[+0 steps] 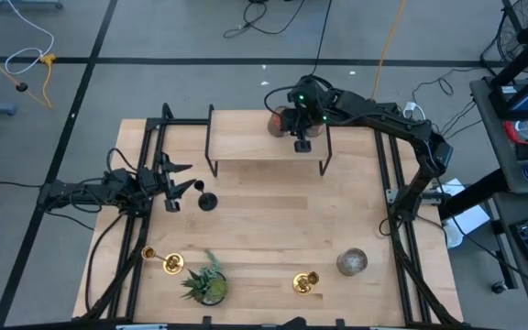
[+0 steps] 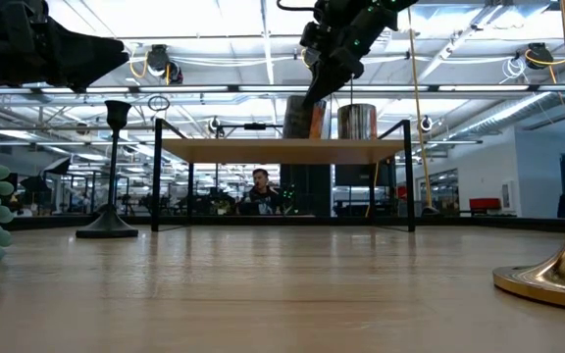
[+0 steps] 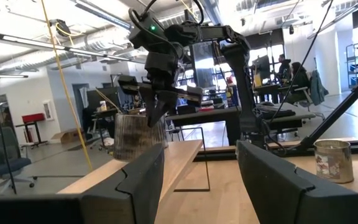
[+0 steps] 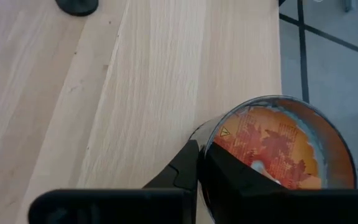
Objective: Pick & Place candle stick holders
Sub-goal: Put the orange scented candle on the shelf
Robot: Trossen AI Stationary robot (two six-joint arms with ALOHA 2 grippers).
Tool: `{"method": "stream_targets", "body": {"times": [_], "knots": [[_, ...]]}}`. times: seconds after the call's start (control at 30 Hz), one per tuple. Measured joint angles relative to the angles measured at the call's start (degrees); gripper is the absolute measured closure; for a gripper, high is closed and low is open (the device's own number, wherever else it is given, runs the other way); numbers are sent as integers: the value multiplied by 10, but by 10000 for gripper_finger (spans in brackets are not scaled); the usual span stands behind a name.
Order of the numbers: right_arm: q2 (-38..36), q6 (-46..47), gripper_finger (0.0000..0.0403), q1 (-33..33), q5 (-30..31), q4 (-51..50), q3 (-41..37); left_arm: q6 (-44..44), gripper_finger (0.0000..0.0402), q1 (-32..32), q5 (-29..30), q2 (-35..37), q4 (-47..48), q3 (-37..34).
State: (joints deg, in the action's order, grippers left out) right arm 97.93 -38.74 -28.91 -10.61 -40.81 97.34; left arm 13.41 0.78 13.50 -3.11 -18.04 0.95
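The left gripper (image 1: 183, 180) hangs high over the left side of the table (image 1: 273, 220). Its fingers are spread apart and hold nothing. Just beside it, a little to the right, the black holder (image 1: 207, 200) stands upright on the wood.

Near the front edge, a gold holder (image 1: 161, 261) stands upright at the left. A green plant (image 1: 207, 280) sits next to it. Further right, a second gold holder (image 1: 305, 283) stands upright too. A grey jar (image 1: 352, 262) stands past that.

At the back is a small raised shelf (image 1: 264, 137). On its right end sits an orange jar (image 4: 272, 146). The right gripper (image 1: 302, 137) is above it. Its fingers are pressed together.
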Motion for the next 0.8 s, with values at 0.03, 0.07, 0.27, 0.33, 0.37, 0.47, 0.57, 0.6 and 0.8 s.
{"method": "stream_targets", "body": {"times": [0.03, 0.07, 0.27, 0.33, 0.37, 0.47, 0.57, 0.6, 0.8], "knots": [[0, -1, 387, 0, 0, 3, 0, 0, 190, 0, 0, 0, 0, 0], [0, -2, 387, 0, 0, 4, 0, 0, 190, 0, 0, 0, 0, 0], [4, -21, 387, 1, 0, 3, 0, 3, 190, 0, 0, 0, 0, 0], [7, -26, 387, 1, -1, 2, 0, 4, 190, 0, 0, 0, 0, 0], [8, -26, 387, 1, -1, 1, 0, 5, 190, 0, 0, 0, 0, 0], [8, -25, 387, 1, -1, 1, 0, 11, 190, 0, 0, 0, 0, 0], [8, -25, 385, 1, 0, 2, 0, 12, 190, 0, 0, 0, 0, 0], [8, -26, 381, 1, 0, 3, 0, 13, 190, 0, 0, 0, 0, 0], [7, -30, 332, 1, 0, 10, 0, 14, 190, 0, 0, 0, 0, 0]]}}
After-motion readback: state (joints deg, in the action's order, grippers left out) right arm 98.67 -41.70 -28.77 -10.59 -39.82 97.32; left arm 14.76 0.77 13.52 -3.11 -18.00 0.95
